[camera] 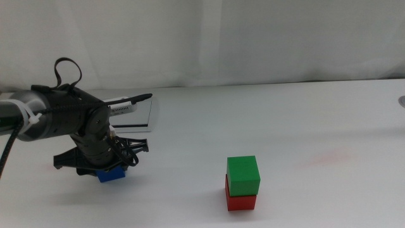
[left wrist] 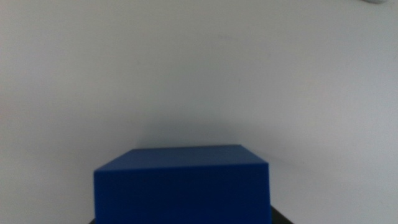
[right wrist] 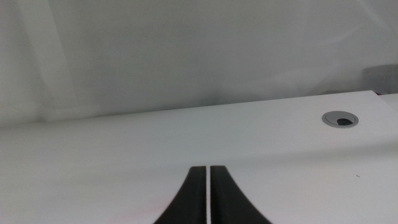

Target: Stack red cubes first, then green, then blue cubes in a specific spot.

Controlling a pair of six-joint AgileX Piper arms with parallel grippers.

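The green cube [camera: 243,174] sits squarely on the red cube [camera: 241,201] on the white tabletop, right of centre in the middle view. Far to their left, my left gripper [camera: 109,166] points down over the blue cube [camera: 112,175], which shows in part under the dark jaws. In the left wrist view the blue cube [left wrist: 181,185] fills the space between the jaws, with dark slivers of them pressed against its lower corners. My right gripper [right wrist: 208,186] is shut and empty above bare table, out of the middle view.
A grey-rimmed rectangular panel [camera: 140,114] lies just behind the left arm. A faint pink smudge [camera: 329,158] marks the table right of the stack. A round grey grommet [right wrist: 340,119] sits in the tabletop near its back edge, with a white curtain behind.
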